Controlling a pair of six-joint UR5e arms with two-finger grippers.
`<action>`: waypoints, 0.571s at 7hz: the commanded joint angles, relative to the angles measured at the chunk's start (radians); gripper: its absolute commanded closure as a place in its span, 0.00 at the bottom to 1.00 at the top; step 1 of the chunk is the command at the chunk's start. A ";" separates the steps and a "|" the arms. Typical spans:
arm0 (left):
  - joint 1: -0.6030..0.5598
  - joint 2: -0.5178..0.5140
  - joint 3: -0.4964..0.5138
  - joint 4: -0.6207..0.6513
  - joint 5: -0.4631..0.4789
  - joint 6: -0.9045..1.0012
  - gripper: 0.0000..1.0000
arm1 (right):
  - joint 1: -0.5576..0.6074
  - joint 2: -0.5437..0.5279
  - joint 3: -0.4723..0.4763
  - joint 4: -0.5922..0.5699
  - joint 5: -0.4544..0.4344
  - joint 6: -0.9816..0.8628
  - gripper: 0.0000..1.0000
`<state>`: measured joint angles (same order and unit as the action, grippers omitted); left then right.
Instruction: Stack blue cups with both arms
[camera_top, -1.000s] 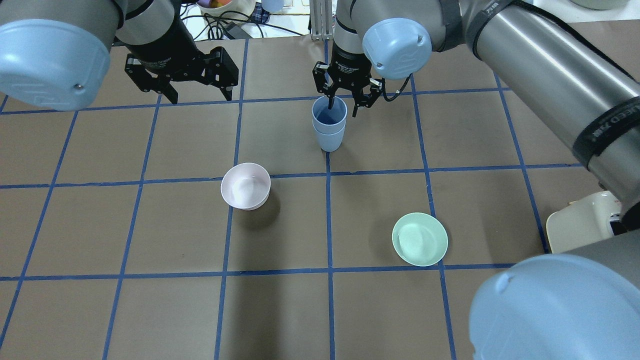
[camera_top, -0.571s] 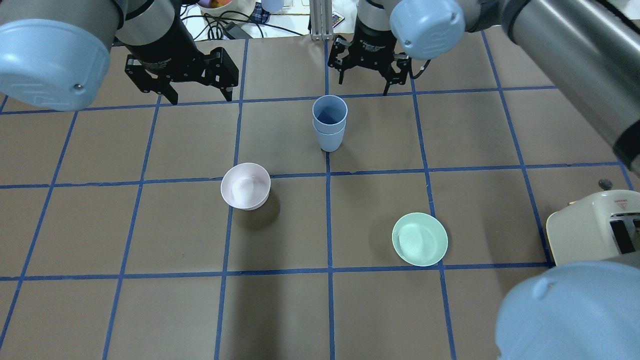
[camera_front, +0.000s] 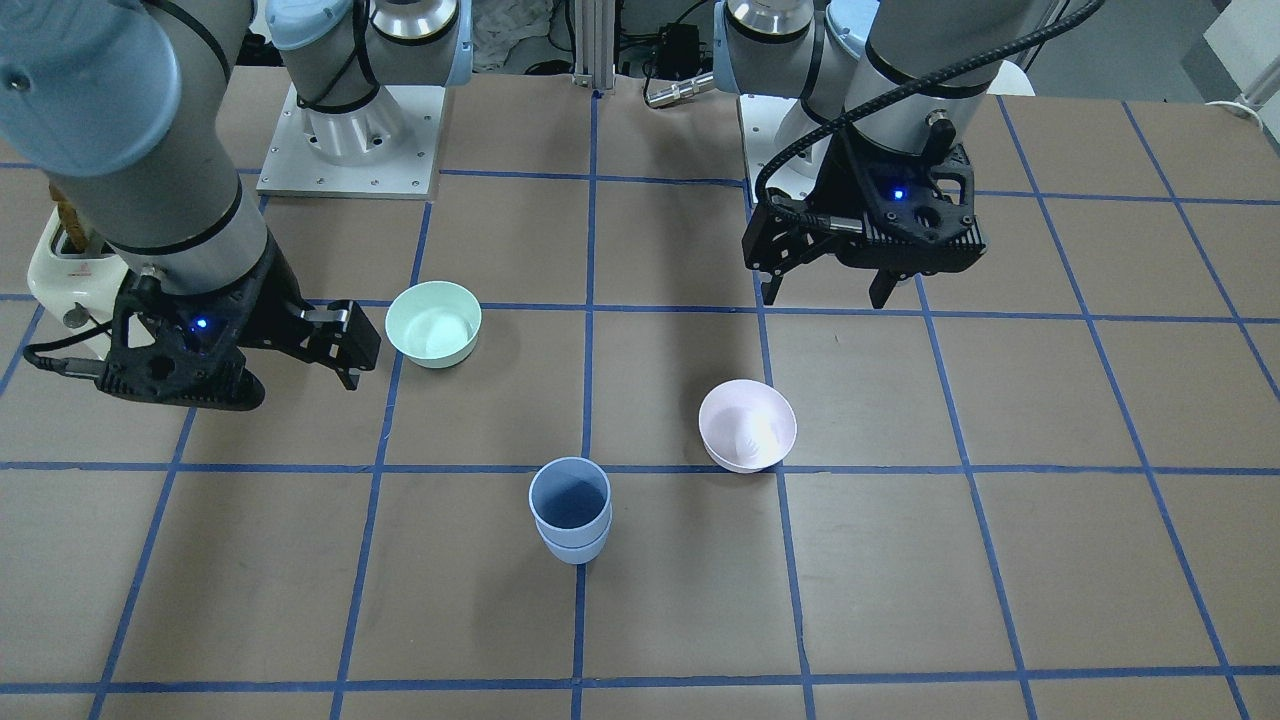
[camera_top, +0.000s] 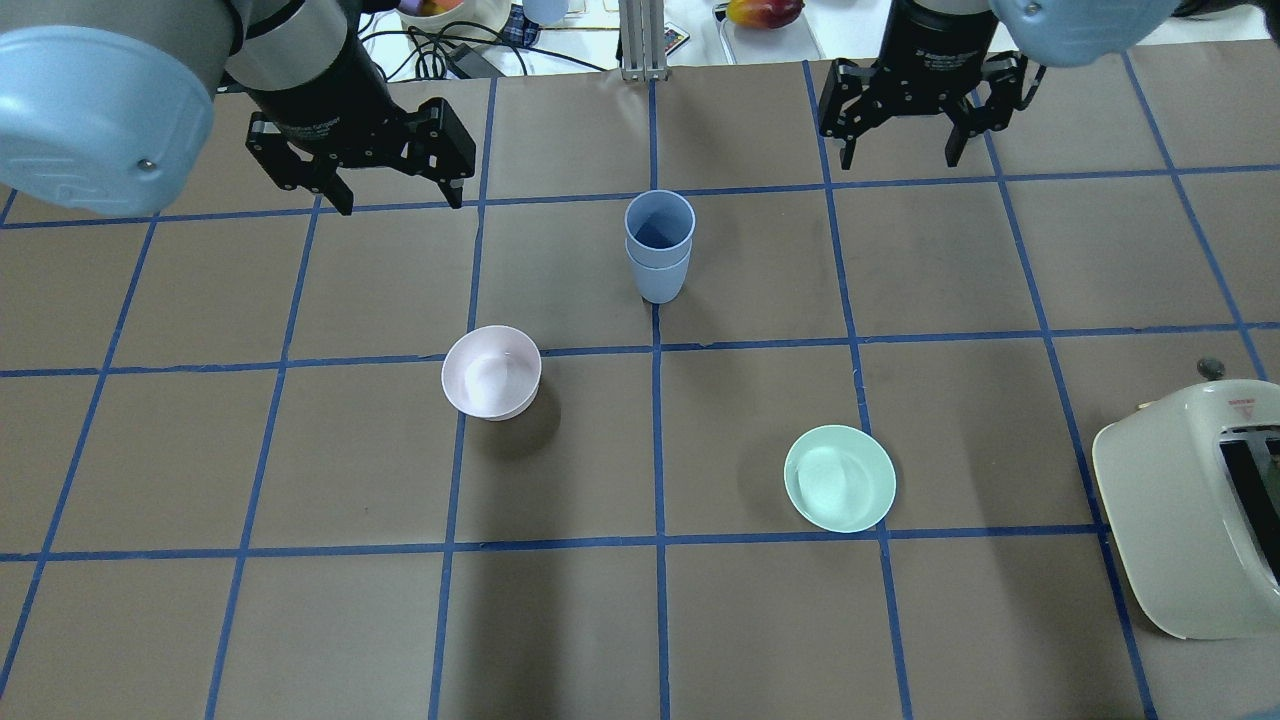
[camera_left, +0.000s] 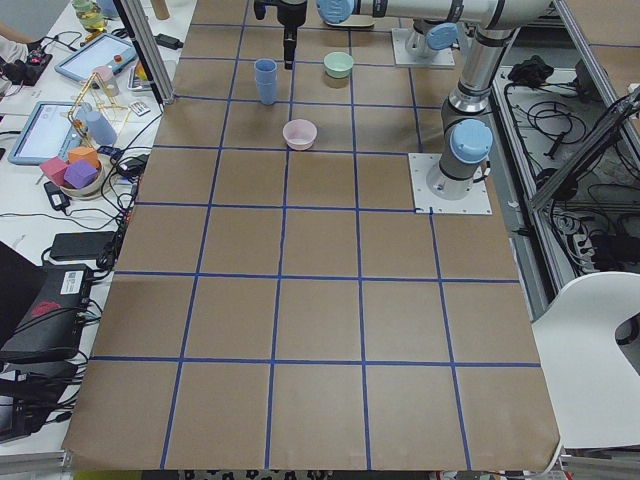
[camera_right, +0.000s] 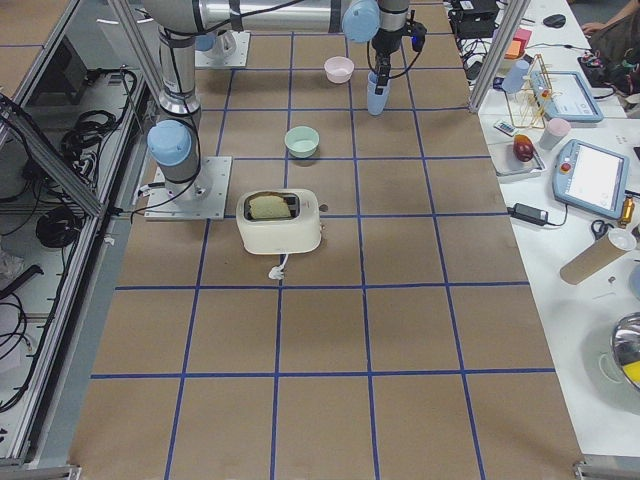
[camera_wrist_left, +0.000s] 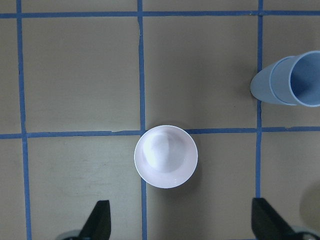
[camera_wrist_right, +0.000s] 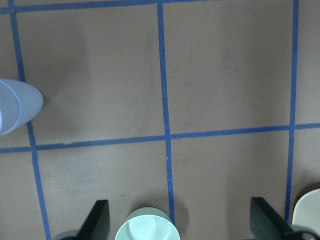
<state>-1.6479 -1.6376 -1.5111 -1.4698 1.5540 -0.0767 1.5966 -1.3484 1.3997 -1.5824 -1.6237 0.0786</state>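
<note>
The two blue cups (camera_top: 659, 245) stand nested one inside the other, upright on the table's middle grid line; they also show in the front view (camera_front: 570, 510). No gripper touches them. My left gripper (camera_top: 398, 195) is open and empty, hovering to the left of the stack, above the table near the pink bowl (camera_wrist_left: 166, 156). My right gripper (camera_top: 900, 155) is open and empty, hovering well to the right of the stack. The stack sits at the right edge of the left wrist view (camera_wrist_left: 292, 80) and at the left edge of the right wrist view (camera_wrist_right: 15, 105).
A pale-pink bowl (camera_top: 491, 372) sits in front of and left of the stack. A mint-green bowl (camera_top: 839, 478) sits nearer me on the right. A cream toaster (camera_top: 1190, 510) stands at the table's right edge. Cables and clutter lie beyond the far edge.
My right gripper, whose finger was inside the top cup, has lifted away and moved far right, open and empty. The stack stays put. My left gripper has hardly moved.
</note>
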 joint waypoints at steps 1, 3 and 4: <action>-0.001 -0.001 0.000 -0.001 0.000 0.000 0.00 | -0.024 -0.125 0.157 0.007 -0.011 -0.051 0.00; 0.000 -0.001 0.000 -0.001 0.000 0.000 0.00 | -0.026 -0.169 0.186 0.057 0.005 -0.056 0.00; 0.000 -0.001 0.000 -0.001 0.000 0.000 0.00 | -0.026 -0.172 0.182 0.062 0.010 -0.056 0.00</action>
<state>-1.6477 -1.6383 -1.5109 -1.4711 1.5539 -0.0767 1.5717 -1.5101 1.5801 -1.5374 -1.6208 0.0248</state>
